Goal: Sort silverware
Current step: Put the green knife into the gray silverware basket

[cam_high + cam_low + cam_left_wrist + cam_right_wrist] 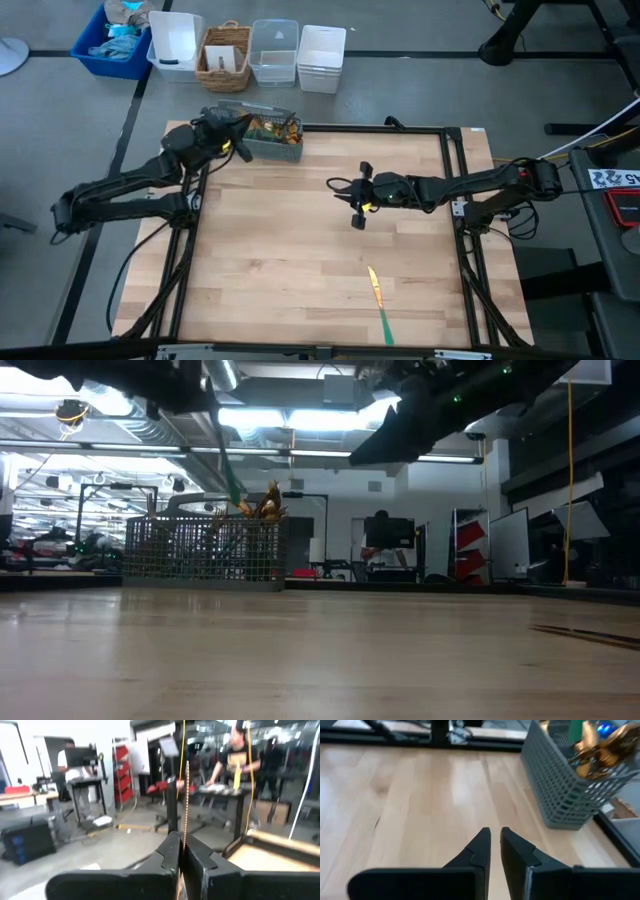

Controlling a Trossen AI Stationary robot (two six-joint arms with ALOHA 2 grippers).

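A grey wire basket (pixel 272 138) stands at the table's far left with several gold-and-teal silverware pieces (pixel 592 750) standing in it. My left gripper (pixel 238 128) is at the basket's left end, shut on one slim piece, which shows as a thin gold strip (pixel 186 795) in the left wrist view. In the low view a teal handle (pixel 230 470) slants down from that gripper to the basket top (pixel 205 550). My right gripper (pixel 355 197) hovers over the table's middle, slightly open and empty (pixel 494 834). One more piece (pixel 379 298) lies flat near the table's near edge. My left gripper pinches the slim piece (pixel 184 842) between its two fingers, which lie across it. The piece sticks out well past the fingertips. It is lifted above the basket, tilted; whether its lower end (pixel 242 502) touches the pieces in the basket, I cannot tell.
Beyond the table's far edge stand a blue bin (pixel 112 40), white tubs (pixel 175 42), a wicker basket (pixel 225 58), a clear tub (pixel 273 52) and a white container (pixel 321 58). A black frame (pixel 455 170) rims the table. Bare wood lies between basket and near edge.
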